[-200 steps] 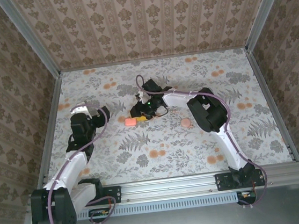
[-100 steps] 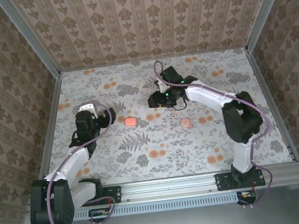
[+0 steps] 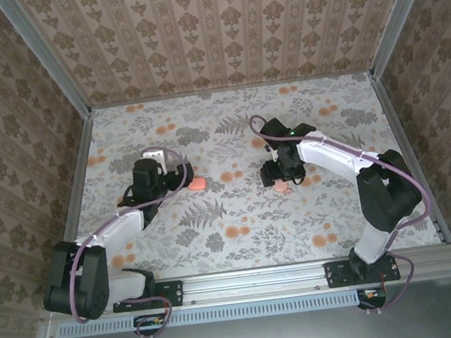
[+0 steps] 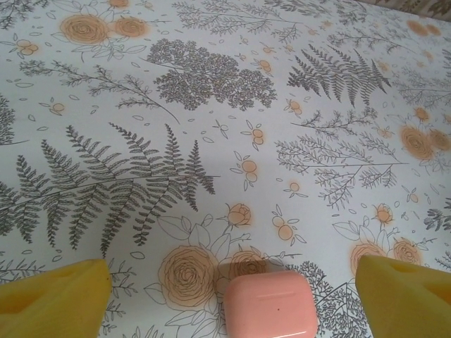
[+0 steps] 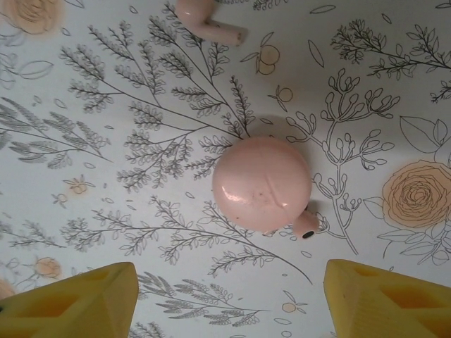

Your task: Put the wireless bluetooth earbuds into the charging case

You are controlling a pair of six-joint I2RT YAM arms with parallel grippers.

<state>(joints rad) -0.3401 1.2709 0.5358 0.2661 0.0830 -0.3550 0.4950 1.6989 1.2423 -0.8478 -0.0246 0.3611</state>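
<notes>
The charging case (image 4: 268, 304), a salmon rounded block with its lid down, lies on the floral table; it is also in the top view (image 3: 197, 184). My left gripper (image 4: 232, 282) is open, its yellow fingers (image 4: 56, 296) standing on either side of the case without touching it. One pink earbud (image 5: 209, 21) lies at the top of the right wrist view. A second earbud (image 5: 306, 225) pokes its black-tipped stem out beside a pale pink round disc (image 5: 262, 183). My right gripper (image 5: 229, 299) hangs open just short of the disc, holding nothing.
In the top view the left gripper (image 3: 179, 178) is at mid-left and the right gripper (image 3: 279, 175) is at centre-right over the disc (image 3: 280, 187). Patterned walls with metal rails (image 3: 403, 157) enclose the floral table (image 3: 241, 232).
The left gripper has moved right, up to the case. The right arm has swung away from the case to the right, now over the disc, and its jaws have widened.
</notes>
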